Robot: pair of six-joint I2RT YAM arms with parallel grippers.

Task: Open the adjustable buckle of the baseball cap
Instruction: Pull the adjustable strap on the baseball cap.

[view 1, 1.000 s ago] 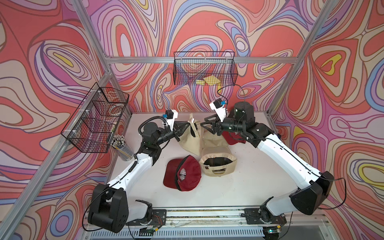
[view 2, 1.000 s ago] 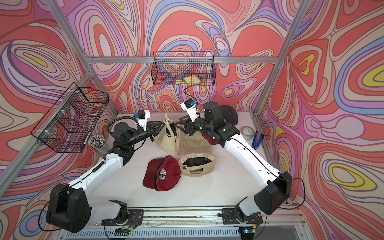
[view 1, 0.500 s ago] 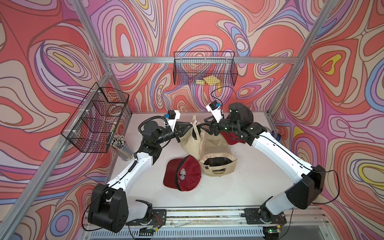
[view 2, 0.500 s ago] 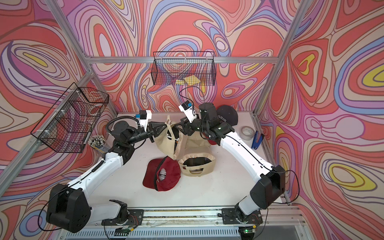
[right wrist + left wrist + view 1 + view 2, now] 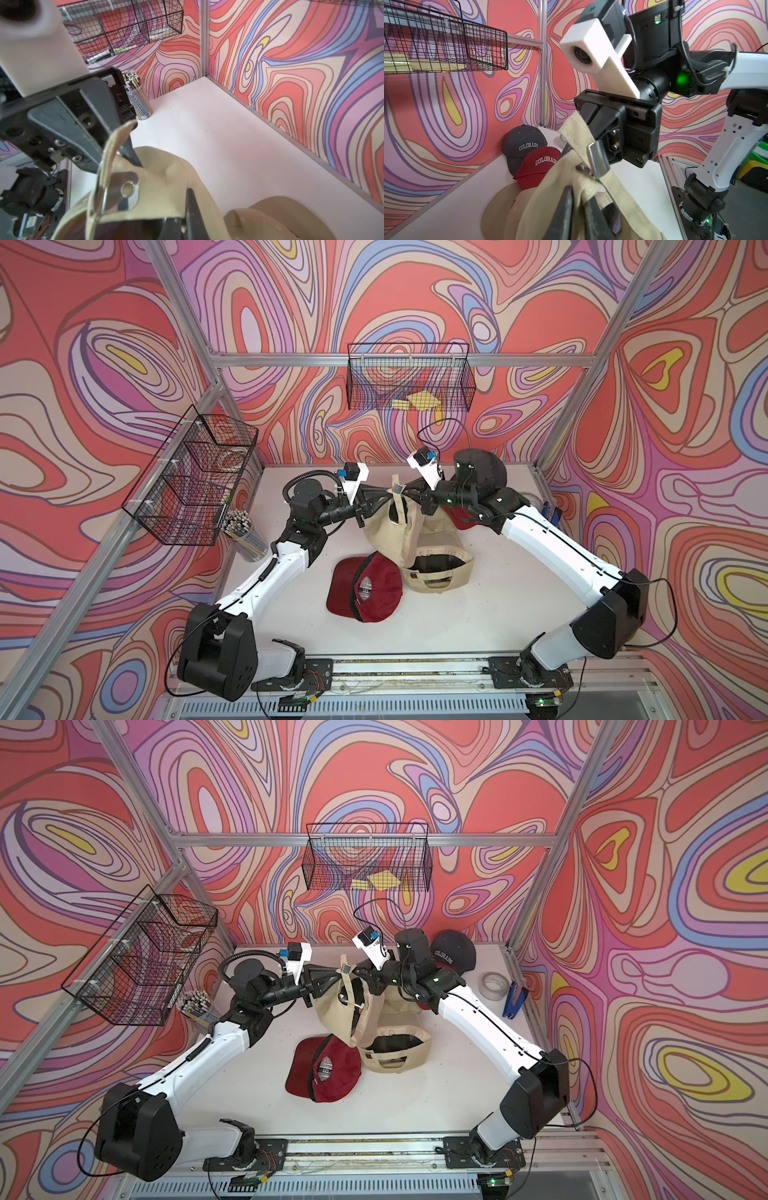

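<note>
A beige baseball cap (image 5: 392, 533) (image 5: 343, 1013) hangs in the air between my two arms at the back of the table. Its silver buckle (image 5: 397, 489) (image 5: 345, 968) (image 5: 598, 159) (image 5: 122, 193) sits at the top on the beige strap, whose loose end sticks up. My left gripper (image 5: 380, 498) (image 5: 328, 977) (image 5: 579, 193) pinches the cap's back band just below the buckle. From the opposite side, my right gripper (image 5: 413, 492) (image 5: 362, 974) (image 5: 181, 207) is shut on the strap edge beside the buckle.
On the table lie a dark red cap (image 5: 370, 593) and a second beige cap (image 5: 436, 568). A grey cap (image 5: 453, 957), a tape roll (image 5: 492, 986) and a blue stapler (image 5: 515, 1000) sit at the back right. A pencil cup (image 5: 245, 531) stands under the left wire basket (image 5: 195, 477).
My right gripper has moved in to the strap beside the buckle and closed on it. The left arm has kept the cap held up and shifted it a little to the right.
</note>
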